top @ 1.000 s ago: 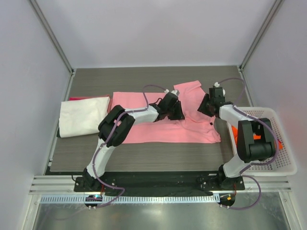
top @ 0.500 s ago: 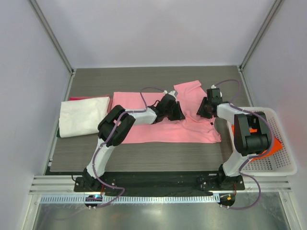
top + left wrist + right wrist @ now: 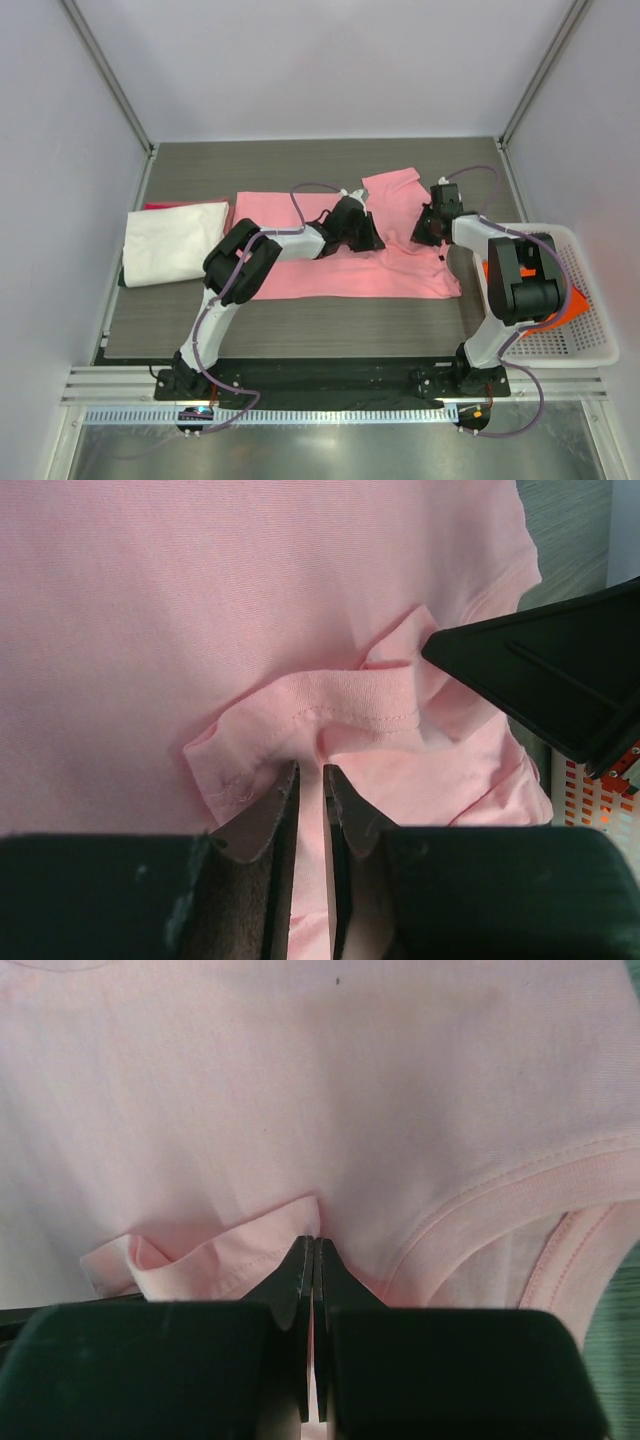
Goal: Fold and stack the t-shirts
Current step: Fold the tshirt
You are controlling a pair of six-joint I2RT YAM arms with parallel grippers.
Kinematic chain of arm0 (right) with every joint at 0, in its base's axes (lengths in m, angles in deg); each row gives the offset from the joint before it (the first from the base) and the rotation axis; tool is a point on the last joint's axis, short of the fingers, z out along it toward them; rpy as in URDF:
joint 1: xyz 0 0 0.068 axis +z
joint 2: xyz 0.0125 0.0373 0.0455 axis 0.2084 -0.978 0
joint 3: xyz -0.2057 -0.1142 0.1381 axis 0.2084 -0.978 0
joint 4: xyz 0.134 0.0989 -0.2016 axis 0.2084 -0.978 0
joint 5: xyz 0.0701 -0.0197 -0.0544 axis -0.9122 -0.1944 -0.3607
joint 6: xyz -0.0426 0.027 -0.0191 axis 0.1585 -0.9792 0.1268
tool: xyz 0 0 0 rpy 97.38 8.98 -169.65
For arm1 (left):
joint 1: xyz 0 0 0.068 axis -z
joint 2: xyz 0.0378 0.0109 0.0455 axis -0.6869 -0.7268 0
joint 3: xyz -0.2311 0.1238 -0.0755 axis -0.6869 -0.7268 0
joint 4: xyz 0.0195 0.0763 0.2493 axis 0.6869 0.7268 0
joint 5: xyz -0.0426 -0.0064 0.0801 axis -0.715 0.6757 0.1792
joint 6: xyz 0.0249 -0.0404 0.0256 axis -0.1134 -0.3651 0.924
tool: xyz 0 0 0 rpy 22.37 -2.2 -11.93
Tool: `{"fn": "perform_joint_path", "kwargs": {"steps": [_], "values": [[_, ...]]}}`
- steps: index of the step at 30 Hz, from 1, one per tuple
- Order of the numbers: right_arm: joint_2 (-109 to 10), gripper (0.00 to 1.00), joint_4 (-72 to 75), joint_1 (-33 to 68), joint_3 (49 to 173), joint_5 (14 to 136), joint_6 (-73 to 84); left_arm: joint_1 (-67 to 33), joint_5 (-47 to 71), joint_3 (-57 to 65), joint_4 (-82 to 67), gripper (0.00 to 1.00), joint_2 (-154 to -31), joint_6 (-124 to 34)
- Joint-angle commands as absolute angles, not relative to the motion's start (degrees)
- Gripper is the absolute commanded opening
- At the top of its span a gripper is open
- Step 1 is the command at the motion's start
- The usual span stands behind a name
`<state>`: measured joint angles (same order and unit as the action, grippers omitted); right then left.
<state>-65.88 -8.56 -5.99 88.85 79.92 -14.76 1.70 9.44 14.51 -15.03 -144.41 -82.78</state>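
The light pink t-shirt (image 3: 330, 268) lies spread across the middle of the table, its right part bunched and folded toward the back. My left gripper (image 3: 367, 235) sits low on its middle; in the left wrist view (image 3: 310, 772) the jaws stand nearly closed, pinching a raised fold of pink cloth (image 3: 330, 705). My right gripper (image 3: 424, 229) is at the shirt's right part, near the collar; in the right wrist view (image 3: 313, 1244) it is shut on a pinched pink fold (image 3: 200, 1260). A folded cream-white shirt (image 3: 172, 241) lies at the left on a red one (image 3: 160, 206). An orange shirt (image 3: 568, 296) lies in the basket.
A white plastic mesh basket (image 3: 590, 345) stands at the right table edge, close to the right arm; it also shows in the left wrist view (image 3: 592, 792). The black right gripper body (image 3: 560, 670) is close to the left gripper. Grey enclosure walls surround the table.
My right gripper has lowered slightly onto the pink shirt. My left gripper has stayed in place; the shirt's outline is nearly unchanged.
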Motion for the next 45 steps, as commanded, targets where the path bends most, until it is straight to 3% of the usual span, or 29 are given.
{"fn": "perform_joint_path", "kwargs": {"steps": [1,10,15,17,18,19,21,23,33,39,41,45], "values": [[-64.52,0.01,-9.38,-5.70,92.39,84.27,-14.45,1.35,10.05,12.52,-12.93,0.17,-145.12,-81.53],[-69.43,0.01,-12.80,-6.05,100.30,91.32,-16.03,1.27,12.16,12.43,-10.92,0.15,-144.94,-81.97],[-72.25,0.08,-13.86,-6.14,103.12,93.78,-16.73,1.35,13.04,12.43,-10.30,0.15,-144.68,-81.53],[-73.22,0.15,-13.86,-6.32,103.73,94.75,-16.82,1.35,13.13,12.43,-10.30,0.15,-144.50,-81.44],[-73.48,0.23,-13.86,-6.23,104.26,95.01,-16.82,1.35,13.48,12.43,-10.30,0.15,-144.33,-81.44],[-73.57,0.38,-13.95,-6.32,104.35,95.10,-16.91,1.27,13.65,12.34,-10.30,0.15,-144.06,-81.36],[-72.35,0.45,-13.86,-6.32,104.00,95.80,-17.35,1.27,14.18,12.25,-10.30,0.16,-142.84,-80.83],[-71.29,0.46,-13.60,-6.23,103.65,96.33,-17.35,1.27,15.15,12.78,-8.64,0.17,-141.00,-79.69],[-74.09,0.46,-12.81,-6.84,113.73,92.47,-16.38,-7.33,16.03,14.63,-0.46,0.58,-132.91,-77.49],[-84.72,0.57,-12.98,-7.54,127.27,92.20,-16.56,-15.59,19.36,14.44,2.35,0.91,-128.24,-75.03],[-89.62,0.61,-13.42,-8.34,132.96,91.42,-17.00,-19.28,22.33,17.16,4.99,0.98,-128.85,-74.50],[-98.69,0.62,-16.14,-9.04,143.53,91.59,-16.65,-25.44,26.75,21.74,8.50,1.00,-132.71,-75.20]]}}
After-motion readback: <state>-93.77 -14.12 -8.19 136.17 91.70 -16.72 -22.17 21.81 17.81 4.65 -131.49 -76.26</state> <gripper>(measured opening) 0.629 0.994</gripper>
